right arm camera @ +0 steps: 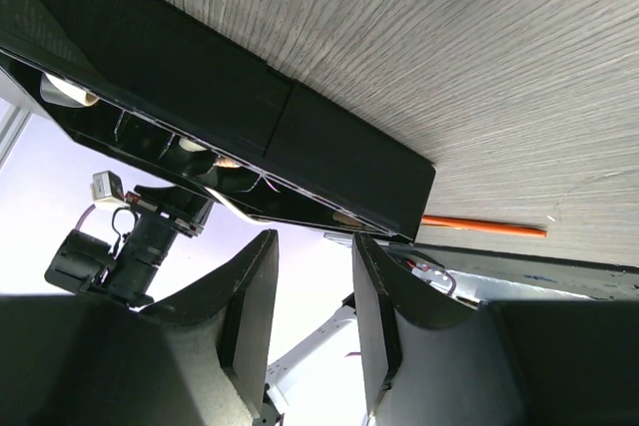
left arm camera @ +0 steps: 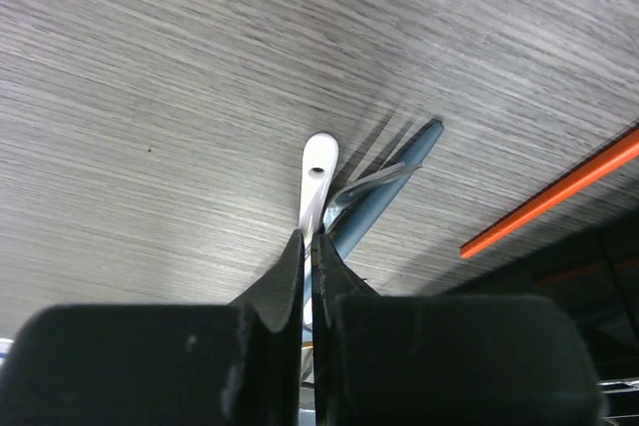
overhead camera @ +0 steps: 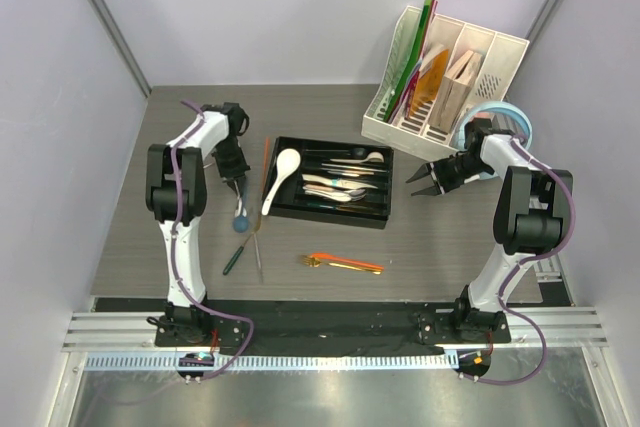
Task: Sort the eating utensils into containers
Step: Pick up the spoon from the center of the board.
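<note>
Left pincer (left arm camera: 309, 238) clamped on one white-handled utensil (left arm camera: 318, 172); right pincer (right arm camera: 315, 239) part-open, empty, near one tray (right arm camera: 300, 137).

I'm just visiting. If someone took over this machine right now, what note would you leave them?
Left hand: shut on a white-handled utensil, down at the table, left of the black tray.
Right hand: open, empty, right of the tray.
Done: white soup spoon and steel cutlery lie in the tray.
Left: the held utensil, orange chopsticks and a dark-handled piece.
</note>
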Available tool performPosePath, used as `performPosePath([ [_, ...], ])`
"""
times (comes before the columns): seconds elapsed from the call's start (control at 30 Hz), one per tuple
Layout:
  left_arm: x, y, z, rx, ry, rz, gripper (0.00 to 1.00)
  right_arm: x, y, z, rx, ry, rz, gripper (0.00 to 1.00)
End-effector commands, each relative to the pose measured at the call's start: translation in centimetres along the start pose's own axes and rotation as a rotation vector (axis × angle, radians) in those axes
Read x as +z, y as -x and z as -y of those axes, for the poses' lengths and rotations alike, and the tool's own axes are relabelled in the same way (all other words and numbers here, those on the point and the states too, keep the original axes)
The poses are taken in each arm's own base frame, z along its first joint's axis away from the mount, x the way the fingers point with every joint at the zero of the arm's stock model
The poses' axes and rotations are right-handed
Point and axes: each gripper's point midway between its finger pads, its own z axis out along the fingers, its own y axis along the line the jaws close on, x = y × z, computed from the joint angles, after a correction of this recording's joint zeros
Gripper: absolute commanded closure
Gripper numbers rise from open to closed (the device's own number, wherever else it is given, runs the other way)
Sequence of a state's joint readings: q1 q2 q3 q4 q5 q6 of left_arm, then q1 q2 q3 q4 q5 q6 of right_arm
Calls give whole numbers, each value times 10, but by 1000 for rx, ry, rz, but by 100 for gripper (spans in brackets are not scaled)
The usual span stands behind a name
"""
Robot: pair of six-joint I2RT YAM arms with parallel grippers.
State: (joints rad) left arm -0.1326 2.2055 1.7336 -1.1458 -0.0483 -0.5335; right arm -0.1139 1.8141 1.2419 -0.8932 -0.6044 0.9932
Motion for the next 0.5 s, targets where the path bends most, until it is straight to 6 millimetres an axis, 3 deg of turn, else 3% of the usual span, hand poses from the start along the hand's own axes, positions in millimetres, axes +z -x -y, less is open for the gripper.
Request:
performPosePath([
  [0.0,23,10,-2,13,12,1,96,-9,-3,-11,-31,34,12,59],
  [0.03,21,12,-1,14,8,9,88,-9,-4,-10,-32,33,13,59],
  [0.23,16,23,4,20,-6,40,74,-7,-5,-6,-27,31,12,59],
  [0.47,14,21,-4,9,6,42,75,-6,-5,-4,-27,33,9,59],
])
